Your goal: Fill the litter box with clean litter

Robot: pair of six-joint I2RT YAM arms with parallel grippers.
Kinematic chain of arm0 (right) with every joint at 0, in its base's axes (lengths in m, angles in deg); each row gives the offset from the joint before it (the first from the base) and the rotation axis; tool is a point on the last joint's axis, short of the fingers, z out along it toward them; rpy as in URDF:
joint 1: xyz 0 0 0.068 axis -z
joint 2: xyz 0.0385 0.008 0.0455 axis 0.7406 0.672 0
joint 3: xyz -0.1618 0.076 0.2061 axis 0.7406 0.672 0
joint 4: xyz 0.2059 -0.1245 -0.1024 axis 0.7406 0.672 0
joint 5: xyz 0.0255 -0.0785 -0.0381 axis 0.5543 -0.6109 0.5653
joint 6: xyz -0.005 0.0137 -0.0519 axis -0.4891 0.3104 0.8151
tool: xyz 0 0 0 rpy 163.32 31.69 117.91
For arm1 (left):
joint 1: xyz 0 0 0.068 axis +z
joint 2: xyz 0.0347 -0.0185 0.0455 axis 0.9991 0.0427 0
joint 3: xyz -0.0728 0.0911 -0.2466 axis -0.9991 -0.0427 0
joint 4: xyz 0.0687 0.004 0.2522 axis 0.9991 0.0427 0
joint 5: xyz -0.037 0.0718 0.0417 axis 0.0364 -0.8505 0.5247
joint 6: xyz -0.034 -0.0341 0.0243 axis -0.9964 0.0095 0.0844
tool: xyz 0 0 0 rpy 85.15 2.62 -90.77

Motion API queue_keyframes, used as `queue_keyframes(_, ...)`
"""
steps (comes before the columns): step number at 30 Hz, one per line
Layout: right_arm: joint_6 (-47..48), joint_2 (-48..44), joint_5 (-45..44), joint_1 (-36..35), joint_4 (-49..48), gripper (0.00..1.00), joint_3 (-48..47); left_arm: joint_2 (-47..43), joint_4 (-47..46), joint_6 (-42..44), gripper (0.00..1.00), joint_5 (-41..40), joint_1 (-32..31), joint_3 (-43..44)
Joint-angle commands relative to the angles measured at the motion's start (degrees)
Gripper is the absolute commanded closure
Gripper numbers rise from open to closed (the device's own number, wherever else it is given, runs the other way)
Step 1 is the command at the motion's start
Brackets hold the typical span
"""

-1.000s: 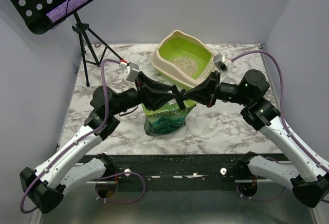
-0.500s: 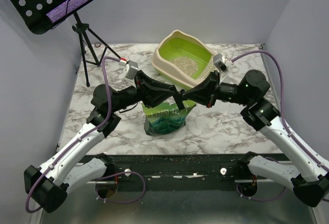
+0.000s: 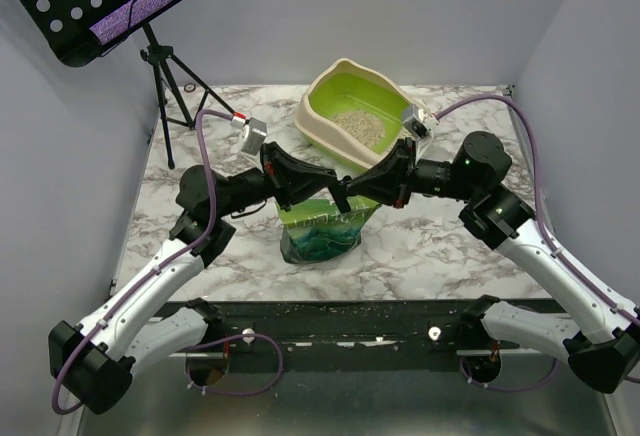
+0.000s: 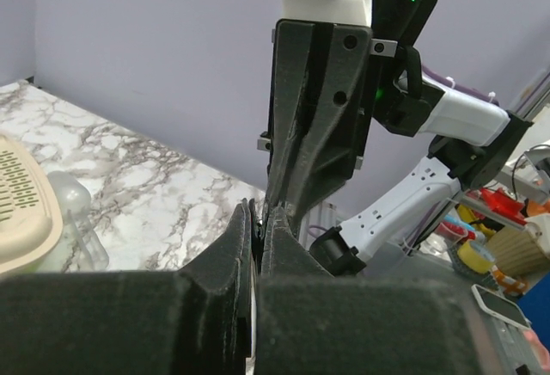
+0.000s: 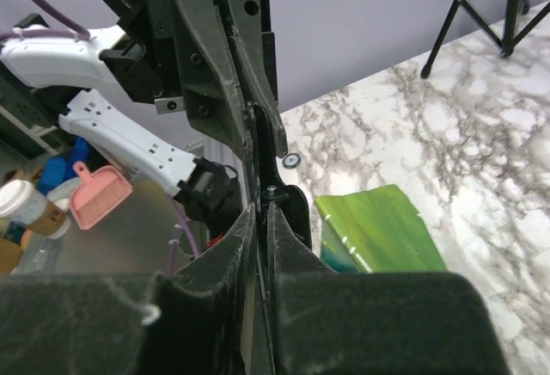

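Fingers first: the left fingers (image 4: 232,255) are pressed shut and the right fingers (image 5: 290,246) nearly so, tips meeting over the green bag (image 3: 320,236) (its top edge hidden, print unreadable). Behind it on the table (image 3: 440,246), the litter box (image 3: 318,134) holds a patch of litter (image 3: 358,128).

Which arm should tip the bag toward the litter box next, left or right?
Right, narrowly. The left tool and right tool are both shut well above the bag. The litter box sits behind, slightly toward the right arm, whose wrist is beside its front corner: probably a shorter swing.
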Motion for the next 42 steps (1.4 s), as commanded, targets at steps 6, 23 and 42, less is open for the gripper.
queue_keyframes(6,6.35,-2.79,-2.5,-0.47,8.04,0.4,-2.55,-2.98,5.04,5.48,1.0,4.67,0.21,1.84)
queue_keyframes(23,6.37,-2.45,4.17,-1.35,3.84,0.23,1.84,-4.47,0.47,2.76,1.0,9.77,0.21,-0.09)
queue_keyframes(42,8.91,0.28,3.91,-6.71,1.9,0.23,-0.62,-4.56,0.3,2.41,1.0,12.14,0.21,-0.45)
